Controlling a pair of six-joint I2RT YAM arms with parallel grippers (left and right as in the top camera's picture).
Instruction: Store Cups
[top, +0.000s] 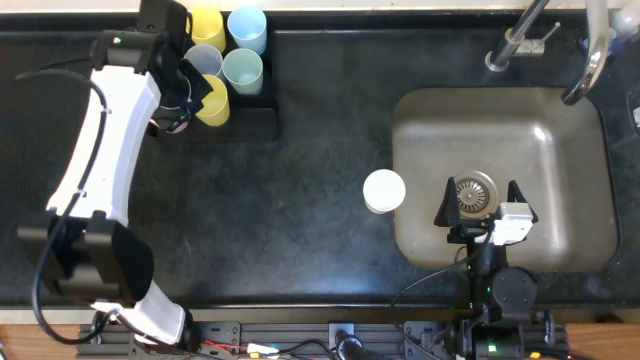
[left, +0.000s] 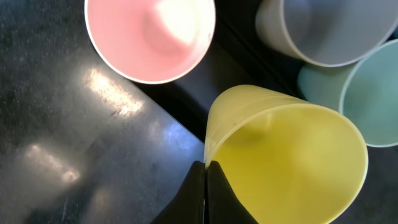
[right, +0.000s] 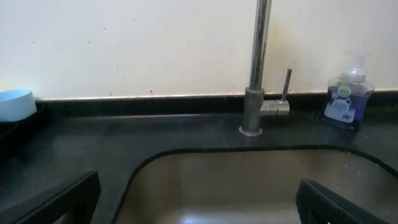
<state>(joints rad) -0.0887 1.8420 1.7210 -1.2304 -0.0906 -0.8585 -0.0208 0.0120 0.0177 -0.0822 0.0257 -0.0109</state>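
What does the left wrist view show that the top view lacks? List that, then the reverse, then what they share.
Left wrist view: the pink cup's open mouth, and the left gripper's fingers pinched on the rim of the yellow cup.
Top view: the white cup on the counter beside the sink, the faucet, the right gripper open over the sink, and a blue cup and a second yellow cup in the black tray.
Both: the held yellow cup, the grey cup and the teal cup.

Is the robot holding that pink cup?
No, the left gripper pinches the rim of the yellow cup, while the pink cup stands apart, untouched.
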